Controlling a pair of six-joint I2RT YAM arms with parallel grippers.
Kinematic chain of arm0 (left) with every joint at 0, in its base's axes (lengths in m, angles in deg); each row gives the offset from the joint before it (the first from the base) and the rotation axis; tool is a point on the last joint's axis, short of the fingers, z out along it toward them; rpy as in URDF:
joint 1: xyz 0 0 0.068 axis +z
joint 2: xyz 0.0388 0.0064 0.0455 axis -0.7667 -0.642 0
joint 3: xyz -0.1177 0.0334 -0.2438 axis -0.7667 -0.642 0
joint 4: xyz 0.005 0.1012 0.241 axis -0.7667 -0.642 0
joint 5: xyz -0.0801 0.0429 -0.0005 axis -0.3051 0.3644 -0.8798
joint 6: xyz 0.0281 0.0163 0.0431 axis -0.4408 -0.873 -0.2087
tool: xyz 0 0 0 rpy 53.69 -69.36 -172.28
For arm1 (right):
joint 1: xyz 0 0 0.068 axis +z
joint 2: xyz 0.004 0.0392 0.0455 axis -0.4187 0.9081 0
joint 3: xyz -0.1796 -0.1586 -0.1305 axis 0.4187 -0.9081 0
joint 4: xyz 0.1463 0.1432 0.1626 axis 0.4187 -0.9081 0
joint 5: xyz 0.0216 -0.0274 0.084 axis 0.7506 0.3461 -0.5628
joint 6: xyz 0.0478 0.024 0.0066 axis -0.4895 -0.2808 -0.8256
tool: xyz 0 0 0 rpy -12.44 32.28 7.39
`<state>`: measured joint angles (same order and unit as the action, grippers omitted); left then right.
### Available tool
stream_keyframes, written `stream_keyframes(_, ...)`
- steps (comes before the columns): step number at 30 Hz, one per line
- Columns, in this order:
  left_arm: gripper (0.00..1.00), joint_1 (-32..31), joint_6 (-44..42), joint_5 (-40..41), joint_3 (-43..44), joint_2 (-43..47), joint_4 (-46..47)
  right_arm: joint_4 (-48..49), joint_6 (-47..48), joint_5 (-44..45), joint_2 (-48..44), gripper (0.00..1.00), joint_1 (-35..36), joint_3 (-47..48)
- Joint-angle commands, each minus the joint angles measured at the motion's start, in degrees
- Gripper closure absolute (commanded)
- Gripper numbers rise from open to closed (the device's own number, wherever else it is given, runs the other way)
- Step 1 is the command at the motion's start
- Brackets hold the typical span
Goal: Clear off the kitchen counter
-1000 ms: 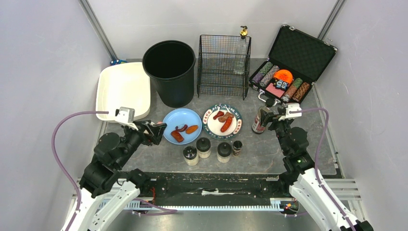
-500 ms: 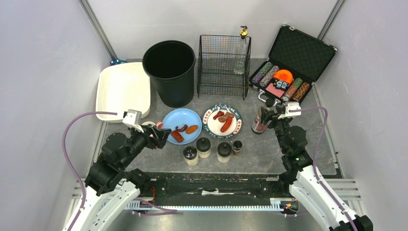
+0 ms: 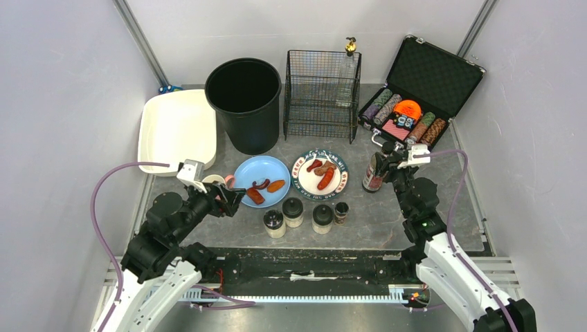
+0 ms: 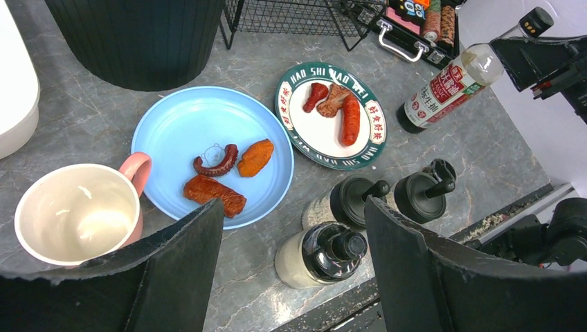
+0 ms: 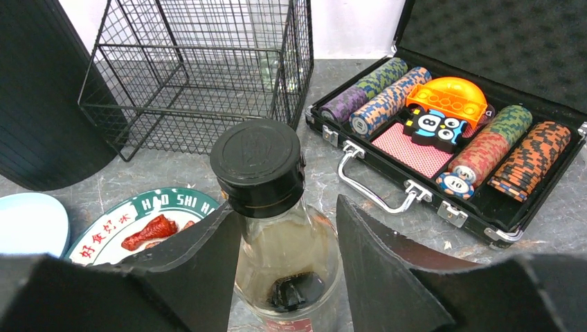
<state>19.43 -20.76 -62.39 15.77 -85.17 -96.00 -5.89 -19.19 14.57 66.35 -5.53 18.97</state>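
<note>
Kitchen counter: dark grey mottled slab filling the workspace between the side walls, arm bases at its near edge, items spread over it. Near row: three black-capped jars plus a smaller shaker. Behind these, a blue plate with three pieces of food and a green-rimmed patterned plate with sausage pieces, side by side. A cream mug with a pink handle stands upright, touching the blue plate's left edge. Back row, left to right: white tray, black bin, wire basket, open chip case. Sauce bottle, black cap, red label, upright just right of the patterned plate. Right gripper straddles the bottle below its cap, one finger on each side and close against the glass; cannot tell whether they press on it. Left gripper: jaws spread wide, nothing between them, hovering above the counter near the mug and the blue plate's near edge.
</note>
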Motion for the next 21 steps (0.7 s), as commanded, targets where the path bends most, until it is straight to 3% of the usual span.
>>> stream_keyframes(1,0.2,-0.1,-1.2,0.7,1.4,0.3,-0.2,3.8,-0.5,0.3,1.2,0.47,-0.2,1.4)
stream_keyframes(10,0.2,-0.1,-1.7,0.6,0.6,0.6,0.2,5.5,-0.2,0.4,3.1,0.65,0.0,2.3)
stream_keyframes(17,0.2,-0.1,-1.7,0.4,0.0,2.2,0.2,5.6,0.5,0.2,3.5,1.0,0.8,4.0)
stream_keyframes(21,0.2,-0.1,-1.6,0.4,-0.1,2.5,0.2,4.5,0.9,0.3,3.2,1.0,1.5,6.1)
